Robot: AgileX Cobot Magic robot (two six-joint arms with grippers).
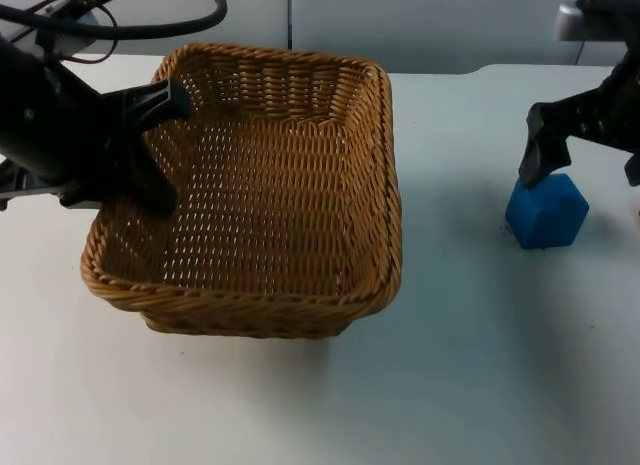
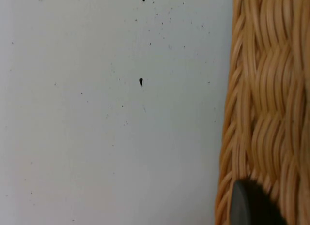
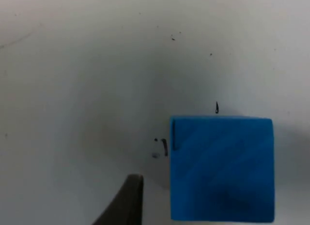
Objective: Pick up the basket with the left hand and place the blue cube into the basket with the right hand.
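- The left gripper (image 1: 165, 145) sat at the basket's (image 1: 290, 115) left wall, one finger inside and one outside; the left wrist view showed a fingertip against the weave, so it looked closed on the wall.
- The basket rested on the table (image 1: 470, 365), seemingly not yet lifted.
- The cube (image 1: 546, 211) lay on the table well to the basket's right, at the right arm's side.
- The right gripper (image 1: 580, 155) hung right over the cube, fingers spread wide, holding nothing.
- In the right wrist view the cube (image 3: 222, 168) lay just beside one fingertip; a straight descent seemed to be what was needed.
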